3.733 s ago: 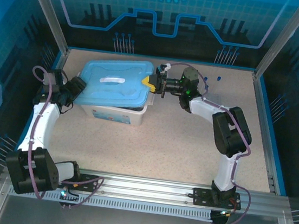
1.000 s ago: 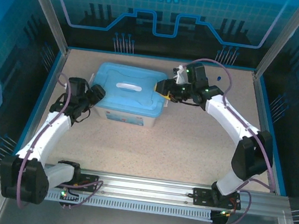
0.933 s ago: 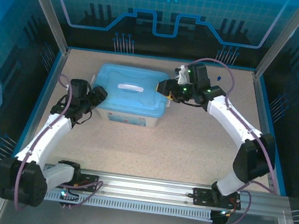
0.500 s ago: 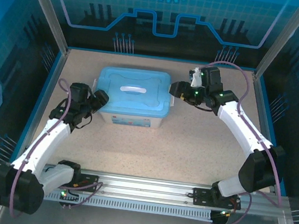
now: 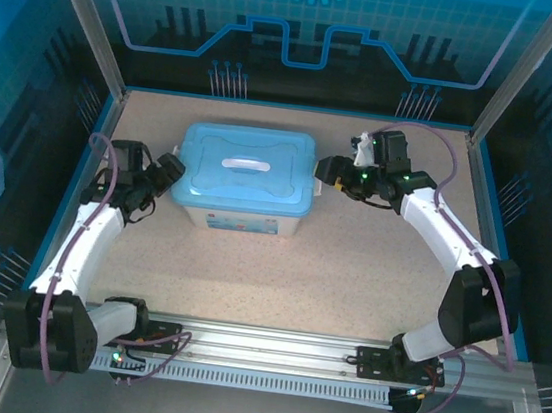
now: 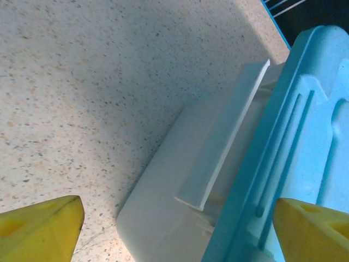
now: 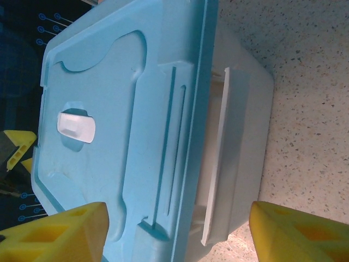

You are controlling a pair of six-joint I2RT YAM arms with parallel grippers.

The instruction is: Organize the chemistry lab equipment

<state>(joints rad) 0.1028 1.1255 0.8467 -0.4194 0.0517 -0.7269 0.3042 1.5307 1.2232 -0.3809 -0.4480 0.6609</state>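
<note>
Blue-lidded tub (image 5: 244, 221), one, left end effector (image 5: 166, 178) spread, right end effector (image 5: 326, 170) spread

Left arm (image 5: 83, 239): my links are white tubes; the joint housings are black.
Right arm (image 5: 441, 230): the same white links, with a bulky black elbow housing (image 5: 472, 311).
Cables (image 5: 96, 156): purple, looping loose alongside each of my arms.
Status lights (image 5: 364, 174): small green dots on my right wrist.
Left gripper (image 5: 169, 171): black body.
Right gripper (image 5: 325, 168): black body, with a white part at the wrist.
Fingers (image 6: 41, 229): yellow, blocky, with moulded recesses.
Base plates (image 5: 385, 361): black.
</note>
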